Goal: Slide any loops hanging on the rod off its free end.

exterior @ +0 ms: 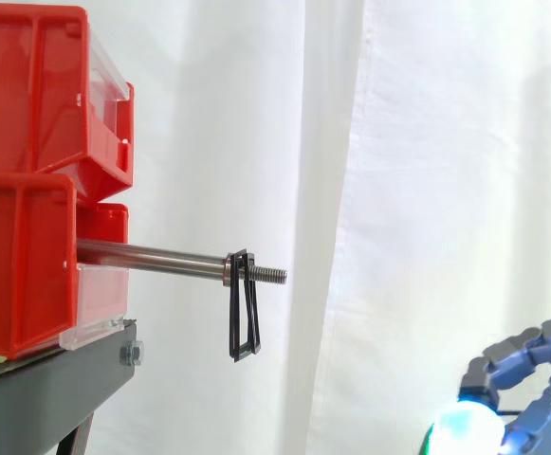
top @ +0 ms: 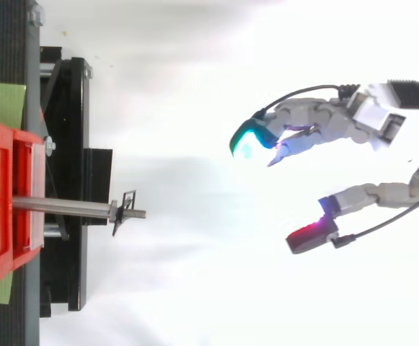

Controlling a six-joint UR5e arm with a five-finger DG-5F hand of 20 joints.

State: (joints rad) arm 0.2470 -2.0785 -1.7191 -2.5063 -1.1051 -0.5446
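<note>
At the threaded free end of the rod (exterior: 152, 254) hangs the loop (exterior: 242, 305), w/ the hand (top: 317, 119) well past that tip & below rod level, approx on the rod's axis, fingers spread apart, holding nothing

You have one bare steel rod (exterior: 152, 254) with a threaded free end, and everything else is placed from it. Just short of that end hangs one thin black loop (exterior: 242, 308). At the rod's fixed end you can count two red plastic bins: the lower bin (exterior: 19, 270) level with the rod and the upper bin (exterior: 28, 85) stacked above it. Beneath the rod is one black metal stand (exterior: 47, 379). Well beyond the rod's free end is one grey robot hand (top: 317, 115).
</note>
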